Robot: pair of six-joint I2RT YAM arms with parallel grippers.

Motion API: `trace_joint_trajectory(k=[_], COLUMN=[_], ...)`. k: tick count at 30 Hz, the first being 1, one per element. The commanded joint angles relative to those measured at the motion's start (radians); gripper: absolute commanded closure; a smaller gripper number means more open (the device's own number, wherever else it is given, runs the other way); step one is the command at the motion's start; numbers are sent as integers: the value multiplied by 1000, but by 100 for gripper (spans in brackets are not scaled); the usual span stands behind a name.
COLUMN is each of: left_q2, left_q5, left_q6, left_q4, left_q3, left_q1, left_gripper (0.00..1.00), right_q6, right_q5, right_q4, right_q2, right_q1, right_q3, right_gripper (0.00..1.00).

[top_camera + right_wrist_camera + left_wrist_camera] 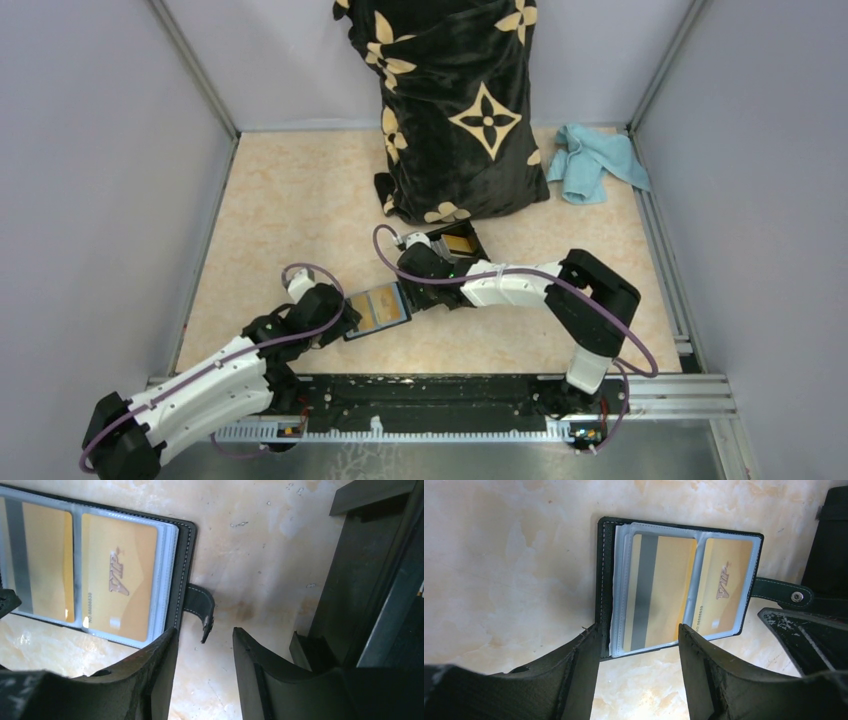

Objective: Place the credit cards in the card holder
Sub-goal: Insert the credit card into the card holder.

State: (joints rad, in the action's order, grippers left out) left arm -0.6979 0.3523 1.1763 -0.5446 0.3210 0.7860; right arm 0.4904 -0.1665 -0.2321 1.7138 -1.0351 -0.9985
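Note:
The black card holder (378, 308) lies open and flat on the marble table. Two orange-gold credit cards (664, 590) sit in its clear sleeves, one showing "VIP" (120, 575). No light blue card is in view. My left gripper (639, 635) is open and empty, with its fingers on either side of the holder's near left corner (602, 570). My right gripper (202, 635) is open and empty with its fingers on either side of the holder's strap tab (200, 607), without touching it. In the top view the left gripper (340, 318) and the right gripper (412, 280) flank the holder.
A rigid black box (458, 243) with an orange card in it stands just behind the right gripper, and shows at the right of the right wrist view (370, 570). A black cushion with gold flowers (460, 100) and a blue cloth (592, 160) are at the back.

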Motion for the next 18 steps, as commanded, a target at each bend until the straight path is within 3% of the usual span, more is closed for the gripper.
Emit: trace_joint_trajectory(k=[1,3,6,18], left_q2=[-6,-14,-25,-38], left_q5=[9,4,-2,-10], left_q6=[18,18,21,19], left_q4=[0,12,24,47], left_q3=[-22,-29,-34,-47], left_q1=[7,7,7,6], left_gripper=[36,36,36,36], right_q6=[9,12,12,-33], right_q5=[23,28,19,-62], right_q4=[106,122,136,123], right_q2=[10,12,7,-54], right_q1=[21,28,33,82], right_q3=[12,25,37,16], right_gripper=[59,65,67,56])
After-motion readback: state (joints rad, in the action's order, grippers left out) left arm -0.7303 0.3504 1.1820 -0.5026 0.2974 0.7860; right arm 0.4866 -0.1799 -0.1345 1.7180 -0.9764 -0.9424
